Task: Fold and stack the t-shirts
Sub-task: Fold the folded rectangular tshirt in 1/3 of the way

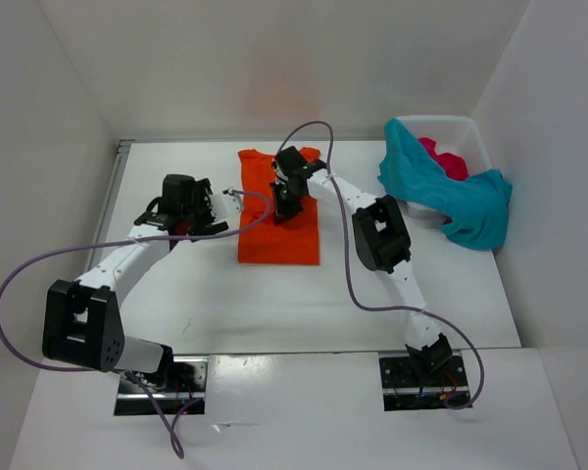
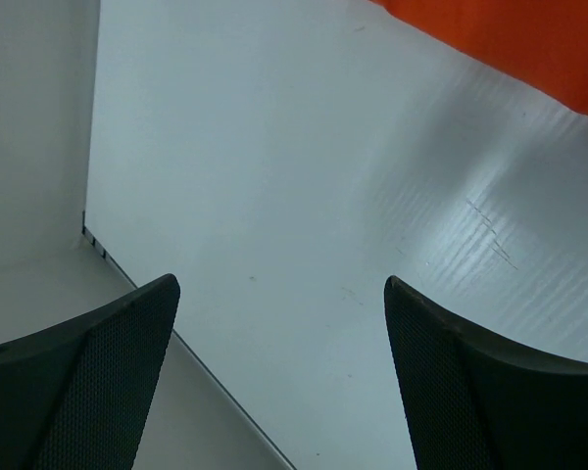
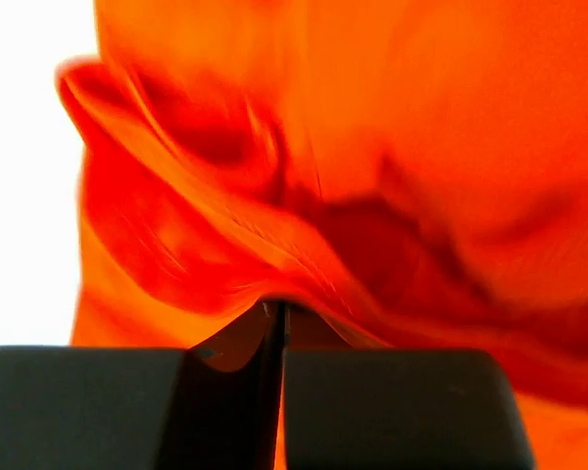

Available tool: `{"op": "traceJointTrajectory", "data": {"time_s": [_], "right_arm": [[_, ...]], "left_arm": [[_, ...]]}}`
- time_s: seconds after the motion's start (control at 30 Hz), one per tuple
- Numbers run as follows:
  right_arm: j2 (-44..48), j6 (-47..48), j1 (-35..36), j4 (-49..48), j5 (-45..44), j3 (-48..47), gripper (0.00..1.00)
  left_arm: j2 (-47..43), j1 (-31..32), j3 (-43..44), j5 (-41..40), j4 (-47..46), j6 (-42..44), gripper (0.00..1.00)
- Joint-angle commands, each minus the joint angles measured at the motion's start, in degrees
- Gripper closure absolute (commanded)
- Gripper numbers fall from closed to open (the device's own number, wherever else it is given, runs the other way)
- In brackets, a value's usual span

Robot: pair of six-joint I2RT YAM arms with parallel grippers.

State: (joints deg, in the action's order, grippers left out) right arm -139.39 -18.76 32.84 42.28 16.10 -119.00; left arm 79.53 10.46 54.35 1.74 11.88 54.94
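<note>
The orange t-shirt (image 1: 279,233) lies partly folded as a tall rectangle at the table's middle back. My right gripper (image 1: 283,204) is over its middle, shut on a pinched fold of the orange cloth (image 3: 274,284), which fills the right wrist view. My left gripper (image 1: 208,208) is open and empty just left of the shirt; its wrist view shows bare table and the shirt's edge (image 2: 510,39) at top right. The teal t-shirt (image 1: 451,191) drapes over the front of the white basket (image 1: 467,137), with the pink-red t-shirt (image 1: 443,157) inside.
White walls enclose the table on the left, back and right. The table's left edge (image 2: 176,333) runs to the left of my left gripper. Purple cables loop from both arms.
</note>
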Motion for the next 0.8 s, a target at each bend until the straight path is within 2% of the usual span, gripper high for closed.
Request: {"op": "traceJointTrajectory", "data": {"time_s": [0.0, 0.17, 0.27, 0.4, 0.47, 0.5, 0.57, 0.6, 0.63, 0.67, 0.77], "right_arm": [[-2.6, 0.7, -0.9, 1.5, -2.6, -9.4, 1.00], [-9.9, 0.7, -3.7, 7.5, -5.5, -23.7, 1.00], [-12.9, 0.2, -6.1, 8.3, -4.2, -27.3, 1.00], [-9.9, 0.2, -6.8, 9.0, -6.0, -28.6, 1.00], [-5.1, 1.9, -7.3, 10.4, -8.4, -27.3, 0.98], [-3.3, 1.9, -7.4, 11.2, -10.3, -24.6, 0.80], [3.6, 2.5, -7.4, 11.8, -10.8, -19.5, 0.55], [6.6, 2.5, -7.9, 10.8, -10.8, -11.0, 0.41], [9.9, 2.5, -7.9, 7.1, -10.0, -5.8, 0.37], [16.6, 2.0, -8.4, 4.8, -8.7, 4.8, 0.34], [24.7, -0.9, -10.1, -1.0, -6.6, 17.8, 0.30]], "left_arm": [[0.3, -0.3, 0.1, -0.2, 0.8, -3.4, 0.09], [0.3, -0.3, 0.1, 0.3, 2.0, -2.3, 0.09], [-1.8, 1.7, -1.9, 1.5, 3.2, 2.4, 0.09], [-6.1, 5.1, -6.4, 4.8, 3.8, 13.0, 0.09], [-7.4, 6.6, -9.2, 7.4, 5.4, 21.5, 0.09], [-7.4, 8.6, -10.2, 8.2, 5.4, 23.9, 0.07], [-6.5, 10.9, -12.7, 8.2, 4.0, 28.0, 0.06], [-5.9, 13.3, -12.7, 8.2, 3.2, 28.6, 0.06], [-3.9, 14.4, -13.3, 8.2, 2.3, 28.6, 0.05], [-2.5, 15.5, -12.8, 8.2, 1.5, 28.6, 0.05], [2.9, 16.9, -11.0, 6.6, 2.8, 29.9, 0.05]]}}
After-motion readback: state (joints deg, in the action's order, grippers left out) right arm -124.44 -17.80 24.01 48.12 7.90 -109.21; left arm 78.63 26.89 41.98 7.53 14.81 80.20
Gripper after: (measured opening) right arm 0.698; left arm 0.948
